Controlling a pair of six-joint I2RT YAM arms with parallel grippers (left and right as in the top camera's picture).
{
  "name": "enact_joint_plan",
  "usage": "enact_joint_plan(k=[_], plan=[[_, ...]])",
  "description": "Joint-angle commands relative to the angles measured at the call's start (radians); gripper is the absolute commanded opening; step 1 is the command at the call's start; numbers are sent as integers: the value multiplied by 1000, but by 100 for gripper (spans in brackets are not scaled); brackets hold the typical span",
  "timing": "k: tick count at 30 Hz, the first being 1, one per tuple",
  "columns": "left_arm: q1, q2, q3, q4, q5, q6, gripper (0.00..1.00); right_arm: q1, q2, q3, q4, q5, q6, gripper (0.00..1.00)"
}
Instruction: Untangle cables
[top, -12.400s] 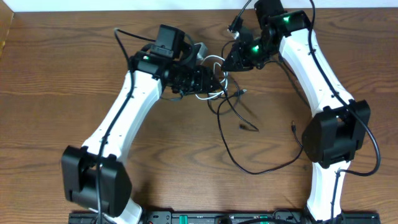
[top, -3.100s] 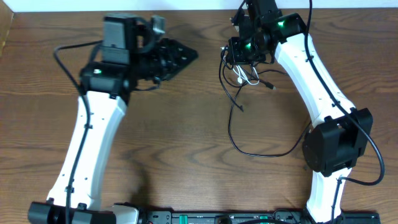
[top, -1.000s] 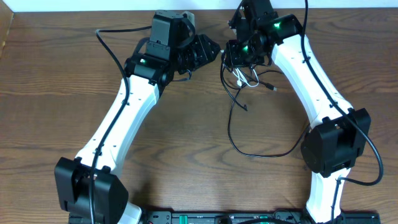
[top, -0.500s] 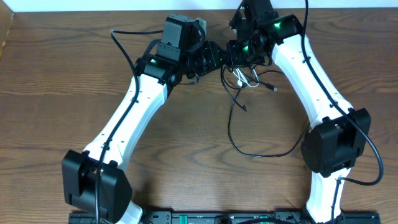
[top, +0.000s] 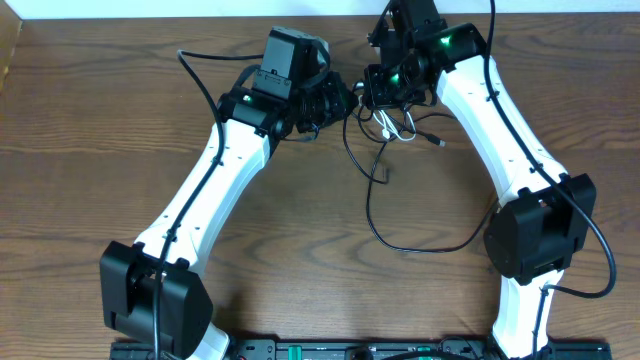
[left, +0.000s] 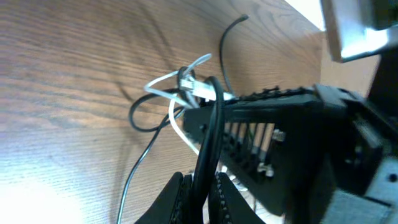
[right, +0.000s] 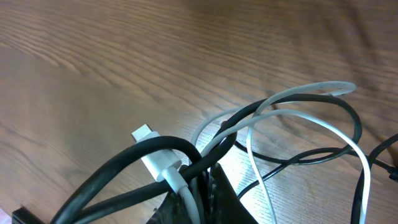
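The cables are bunched at the back of the table between my two grippers. In the overhead view a long black cable (top: 400, 249) loops toward the front, and a short white cable (top: 390, 125) hangs under my right gripper (top: 378, 92). My left gripper (top: 345, 100) sits just left of it, almost touching. The left wrist view shows my left gripper (left: 200, 198) shut on a black cable (left: 210, 134), with the white cable (left: 163, 84) beyond. In the right wrist view my right gripper (right: 206, 190) is shut on the bundle of black cables (right: 124, 165) and the white plug (right: 151, 147).
The wooden table (top: 80, 180) ends at a pale wall along the back. A thick black arm wire (top: 200, 62) arcs behind the left arm. A dark rail (top: 350, 350) runs along the front edge. A small plug end (top: 440, 141) lies right of the bundle.
My left gripper has moved right to the bundle and closed on a black cable. A black strand now bows out to the left. The right arm has moved only a little.
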Motion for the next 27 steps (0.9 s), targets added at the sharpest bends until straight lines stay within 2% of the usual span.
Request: enact_joint_plan(k=[1, 10, 19, 27], plan=[[0, 10, 10, -30, -55, 11, 14, 10, 9, 0, -1, 0, -6, 1], [0, 10, 10, -139, -161, 39, 13, -2, 8, 0, 18, -166, -52, 1], [0, 10, 10, -153, -184, 59, 13, -110, 5, 0, 67, -757, -238, 1], [0, 10, 10, -159, -200, 60, 13, -182, 5, 0, 66, -951, -277, 1]])
